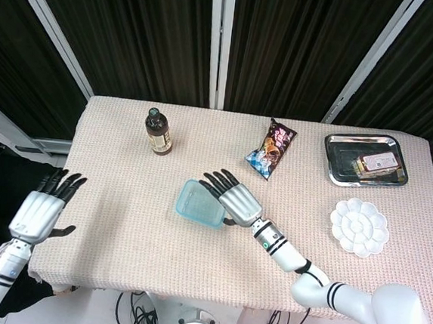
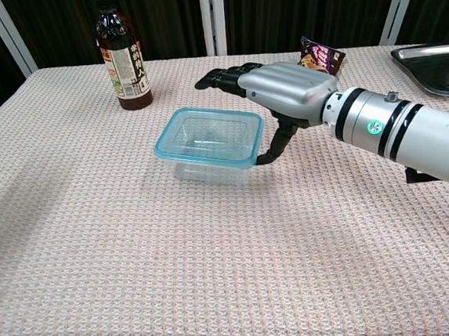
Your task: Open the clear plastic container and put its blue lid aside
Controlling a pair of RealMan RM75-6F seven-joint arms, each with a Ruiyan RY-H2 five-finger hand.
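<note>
- Container (image 1: 200, 203) (image 2: 209, 142): clear plastic, rectangular, resting on the worktop (image 1: 121, 214) (image 2: 98, 250) near its centre. This item is the landmark for all positions below.
- Blue lid (image 2: 171, 136): seated on the container, rim fully around the top edge.
- Right hand (image 1: 235, 197) (image 2: 284, 88): just beside the container's right side, palm facing down, fingers extended over the container's far right corner. The thumb (image 2: 274, 145) hangs down against the container's right wall. The hand is released and grasps nothing.
- Left hand (image 1: 41, 211): well to the left of the container, over the worktop's left edge, fingers spread, released, holding nothing. Visible in the head view only.
- Sauce bottle (image 1: 158, 132) (image 2: 122, 54): upright, beyond the container and to its left, well apart from it.
- Snack packet (image 1: 271, 149) (image 2: 321, 53): beyond the container and to its right, partly hidden behind the right hand in the chest view.
- Metal tray (image 1: 336, 163) (image 2: 427, 60): far right of the container, at the worktop's rear corner, holding a small packaged item.
- White palette dish (image 1: 358, 226): right of the container, in front of the metal tray.
</note>
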